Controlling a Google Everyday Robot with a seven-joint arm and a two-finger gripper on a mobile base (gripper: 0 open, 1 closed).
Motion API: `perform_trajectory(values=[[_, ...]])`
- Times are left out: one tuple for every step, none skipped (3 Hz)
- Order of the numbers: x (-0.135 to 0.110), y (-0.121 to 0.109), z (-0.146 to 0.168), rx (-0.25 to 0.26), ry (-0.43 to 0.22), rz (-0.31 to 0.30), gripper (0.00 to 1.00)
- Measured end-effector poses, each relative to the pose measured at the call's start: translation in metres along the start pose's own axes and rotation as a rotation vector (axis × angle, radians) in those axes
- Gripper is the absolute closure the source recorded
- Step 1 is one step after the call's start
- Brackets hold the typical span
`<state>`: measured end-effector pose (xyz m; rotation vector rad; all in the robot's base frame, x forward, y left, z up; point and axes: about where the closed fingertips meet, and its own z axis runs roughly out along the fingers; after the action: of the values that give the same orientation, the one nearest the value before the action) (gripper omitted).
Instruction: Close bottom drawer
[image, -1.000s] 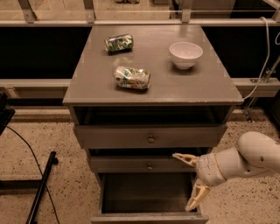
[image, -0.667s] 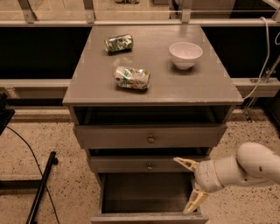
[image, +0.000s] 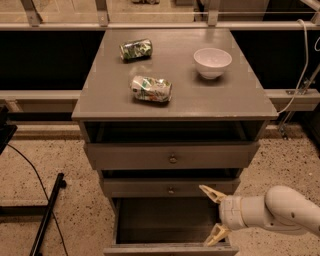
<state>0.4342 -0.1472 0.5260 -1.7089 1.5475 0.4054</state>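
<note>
The bottom drawer (image: 165, 220) of the grey cabinet is pulled far out, its deep box dark and empty, its front rim (image: 170, 248) at the lower edge of the view. My gripper (image: 212, 215) is open over the drawer's right side, one tan finger (image: 211, 193) near the middle drawer's front, the other (image: 216, 235) down by the bottom drawer's front right corner. The white arm (image: 280, 210) reaches in from the right.
The middle drawer (image: 170, 187) and top drawer (image: 172, 156) are each partly out. On the cabinet top lie two crushed cans (image: 151, 89) (image: 136, 49) and a white bowl (image: 212, 62). A black stand leg (image: 47, 215) lies on the speckled floor at left.
The arm and gripper have drawn down, lower over the bottom drawer's right front corner. The drawer stays open.
</note>
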Motion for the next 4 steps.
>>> perform_trajectory(values=[[0.0, 0.0, 0.0, 0.0, 0.0, 0.0, 0.0], [0.009, 0.002, 0.014, 0.047, 0.022, -0.029, 0.0], [0.037, 0.023, 0.047, 0.104, 0.07, -0.054, 0.0], [0.046, 0.01, 0.046, 0.158, 0.105, -0.05, 0.0]])
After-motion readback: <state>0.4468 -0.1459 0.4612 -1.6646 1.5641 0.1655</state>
